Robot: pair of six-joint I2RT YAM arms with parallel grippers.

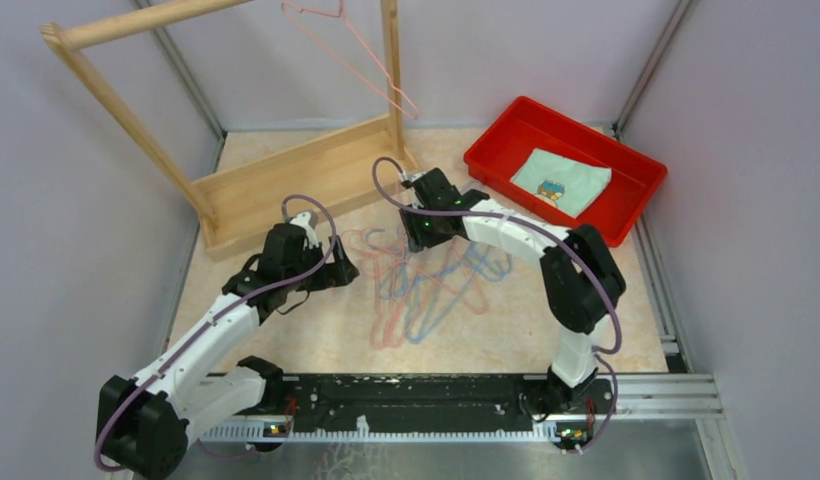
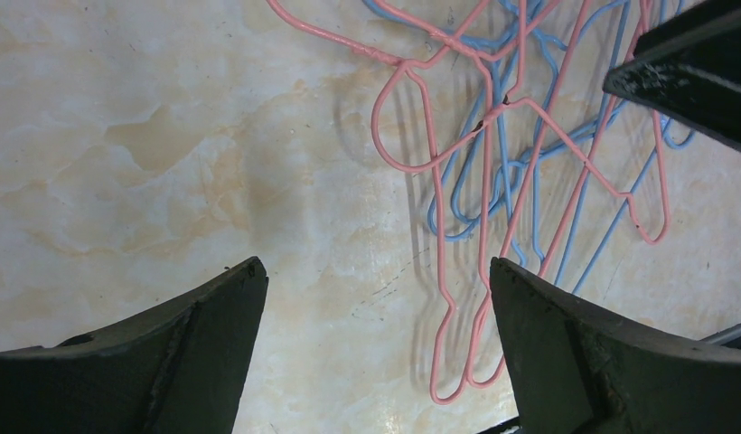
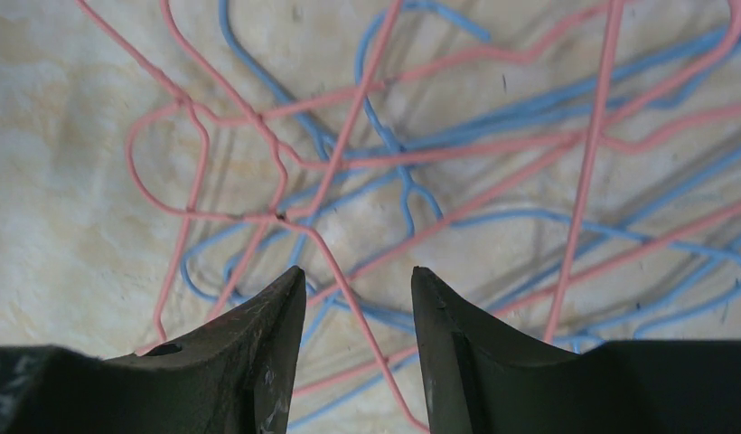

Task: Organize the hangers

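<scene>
Top external view gives you the count: one pink hanger (image 1: pixel 381 66) hangs from the rail of the wooden rack (image 1: pixel 286 185) at the table's far left corner. The rest lie in a tangled pile of pink and blue hangers (image 1: pixel 426 285) at the middle of the table (image 1: pixel 286 340). By my reading you are early in the job, with one hung and several left to pull apart.

Your right gripper (image 3: pixel 358 271) is low over the far side of the pile. Its jaws stand partway apart, and a pink wire (image 3: pixel 349 303) runs through the gap without being visibly pinched, so nothing is held yet. Your left gripper (image 2: pixel 376 267) hovers just off the pile's left side, jaws spread wide and empty, with the ends of pink hangers on the table below showing between its fingers.

For room, you have open table to the left of the pile and between it and the near edge. The far side is tighter. The rack's base fills the far left, and a red bin (image 1: pixel 536 200) holding a folded cloth (image 1: pixel 561 180) sits at the far right corner. Walls close in the left, right and far edges. The two wrists are near each other at the pile, and the wires overlap heavily, so a lifted hanger may well drag its neighbours along.
</scene>
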